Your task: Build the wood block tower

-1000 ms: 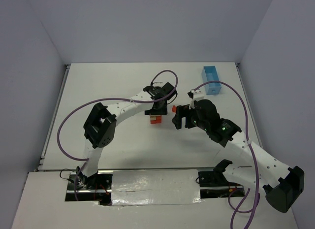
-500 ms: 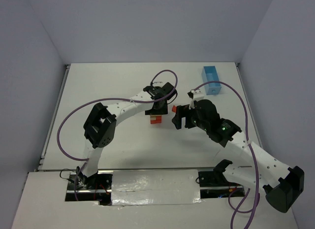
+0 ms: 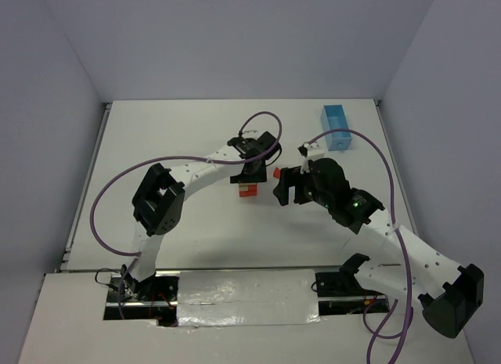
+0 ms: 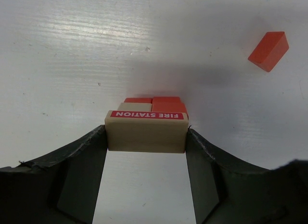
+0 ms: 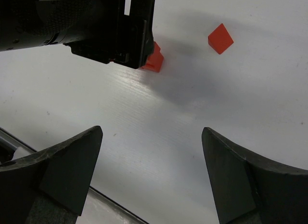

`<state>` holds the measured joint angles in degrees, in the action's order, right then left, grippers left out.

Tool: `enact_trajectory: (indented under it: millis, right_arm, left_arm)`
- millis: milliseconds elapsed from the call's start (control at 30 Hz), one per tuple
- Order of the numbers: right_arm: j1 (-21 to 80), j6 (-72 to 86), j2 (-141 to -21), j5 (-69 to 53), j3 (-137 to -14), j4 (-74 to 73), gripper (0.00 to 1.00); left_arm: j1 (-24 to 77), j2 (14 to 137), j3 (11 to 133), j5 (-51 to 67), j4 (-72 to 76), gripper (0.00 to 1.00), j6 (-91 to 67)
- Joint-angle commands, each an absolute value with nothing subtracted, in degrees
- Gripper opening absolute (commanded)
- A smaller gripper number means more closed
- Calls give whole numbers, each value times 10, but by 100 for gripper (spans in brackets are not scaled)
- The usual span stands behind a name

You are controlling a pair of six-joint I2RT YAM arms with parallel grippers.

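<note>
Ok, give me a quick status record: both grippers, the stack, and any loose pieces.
left gripper: closed on the tan FIRE STATION block, one finger on each end
held block position: over the partial stack of red and tan blocks; cannot tell whether it touches
right gripper: open, empty, above the table beside the stack
loose red block: lying alone, apart from the stack
blue tray: far right of the table, away from both grippers

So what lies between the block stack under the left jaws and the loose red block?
Nothing: the left wrist view shows only bare white table between the stack and the loose red block.
</note>
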<state>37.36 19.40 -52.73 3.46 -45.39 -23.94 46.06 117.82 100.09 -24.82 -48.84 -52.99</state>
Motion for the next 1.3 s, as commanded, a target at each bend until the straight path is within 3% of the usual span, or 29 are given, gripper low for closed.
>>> enact_trajectory:
  millis: [0,467,533,867,967,1133,1267]
  right_arm:
    - [379,186,-519,27,-451,-218,91]
    - [380,186,-519,30,-451,-218,91]
    - [380,187,-518,32,-451,-218,91]
    - [376,191,-482,56,-438,-201,92]
    - [365,192,-478,62,-436,-199,95]
    - [312,192,-568,51,-488,-228,98]
    - [243,129,-761,-1,-542,-213,96]
  left_arm:
    - [463,1150,991,-256,-490,72,-542]
    - [463,1144,992,-266,-497,91,-548]
    - [463,1133,985,-271,-491,100,-547]
    - [463,1039,1004,-306,-465,100,-511]
    - [462,962,983,-320,-450,100,-492]
    - [461,853,917,-323,-446,100,-460]
    - [461,711,792,-271,-406,99,-397]
